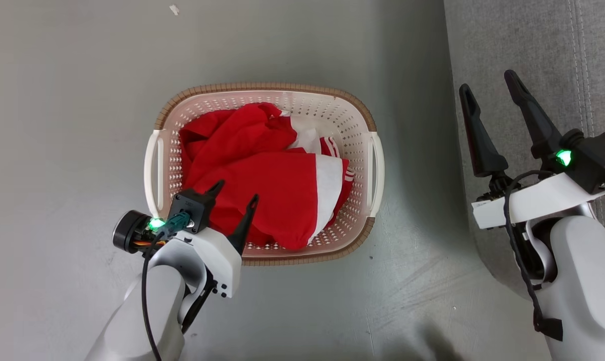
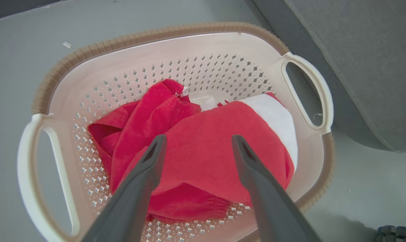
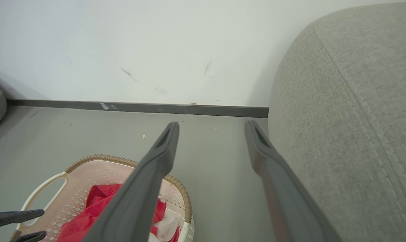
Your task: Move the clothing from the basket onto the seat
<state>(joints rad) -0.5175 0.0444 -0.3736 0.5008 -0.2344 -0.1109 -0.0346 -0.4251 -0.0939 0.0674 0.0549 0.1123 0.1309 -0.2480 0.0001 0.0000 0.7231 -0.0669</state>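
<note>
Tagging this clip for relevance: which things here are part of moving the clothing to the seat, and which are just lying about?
Job in hand:
red clothing, in the basket
grey seat
left gripper, open over the clothing
right gripper, open near the seat

Lying about:
white scrap on the floor
dark skirting board

Clothing (image 1: 262, 175) hides the basket (image 1: 332, 111) floor; the seat (image 1: 533, 50) is cropped.

Both splayed wide, left claw (image 1: 236, 191) and right claw (image 1: 487, 81).
</note>
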